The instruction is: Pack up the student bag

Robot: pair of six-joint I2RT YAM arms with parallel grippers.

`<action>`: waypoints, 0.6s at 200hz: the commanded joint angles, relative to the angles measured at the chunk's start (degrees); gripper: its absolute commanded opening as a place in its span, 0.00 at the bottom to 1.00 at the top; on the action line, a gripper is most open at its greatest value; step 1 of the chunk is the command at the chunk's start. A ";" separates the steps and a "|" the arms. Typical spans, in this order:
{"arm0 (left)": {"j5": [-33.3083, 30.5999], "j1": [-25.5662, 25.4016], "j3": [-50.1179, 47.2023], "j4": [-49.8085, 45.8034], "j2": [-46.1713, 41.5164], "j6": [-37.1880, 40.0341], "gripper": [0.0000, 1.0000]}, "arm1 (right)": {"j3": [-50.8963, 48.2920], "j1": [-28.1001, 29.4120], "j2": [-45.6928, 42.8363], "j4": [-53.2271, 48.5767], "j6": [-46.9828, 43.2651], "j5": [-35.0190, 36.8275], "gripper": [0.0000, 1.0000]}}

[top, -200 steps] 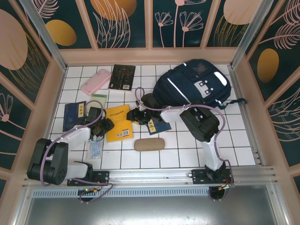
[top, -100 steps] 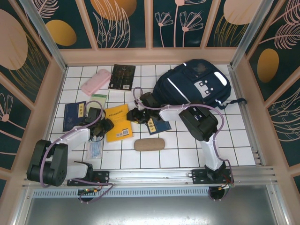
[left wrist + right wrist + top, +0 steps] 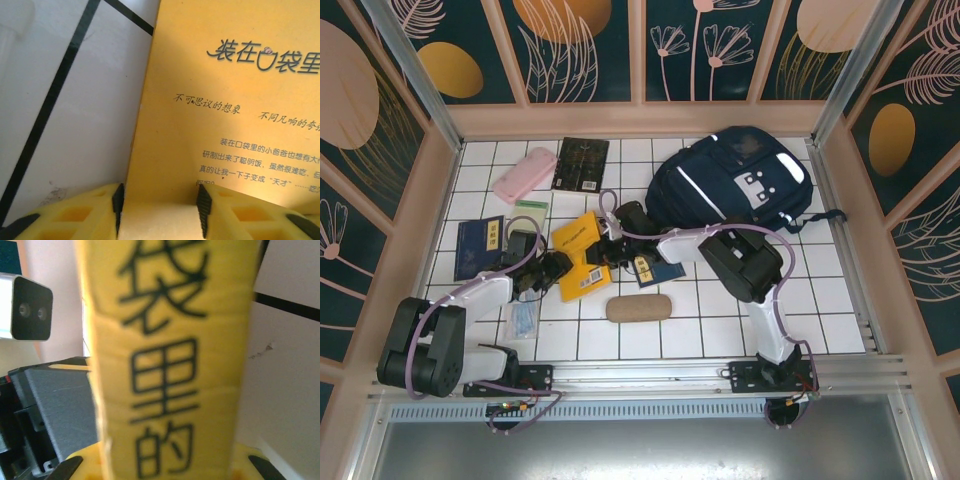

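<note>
Left claw (image 3: pixel 160 204) open at one edge of the yellow book (image 3: pixel 225 100); right claw (image 3: pixel 165 462) clamped across its opposite edge, big printed characters between the fingers; book held aslant in the right claw over the white tiled table (image 3: pixel 720 320); student bag (image 3: pixel 730 185) lies at the table's far right, just beyond the right arm.

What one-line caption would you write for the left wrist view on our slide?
Jaws of the left gripper open at the edge of the yellow book, Chinese print facing the camera, over the white tiled table.
</note>
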 commanded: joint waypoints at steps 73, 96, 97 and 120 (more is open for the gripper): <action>5.70 -0.81 13.97 5.92 -4.12 -1.27 0.87 | -1.15 -8.87 -16.57 -4.63 -5.51 -0.15 0.00; 10.68 -0.62 17.06 12.70 -1.11 -3.32 0.87 | -1.03 -12.72 -19.99 -4.81 -5.86 -1.67 0.00; 10.98 -0.58 17.19 12.91 -0.93 -3.44 0.87 | -1.04 -12.84 -20.10 -4.82 -5.91 -1.69 0.00; 19.06 -0.28 21.39 17.59 4.70 -6.79 0.87 | -0.74 -15.85 -22.97 -3.85 -5.19 -3.89 0.00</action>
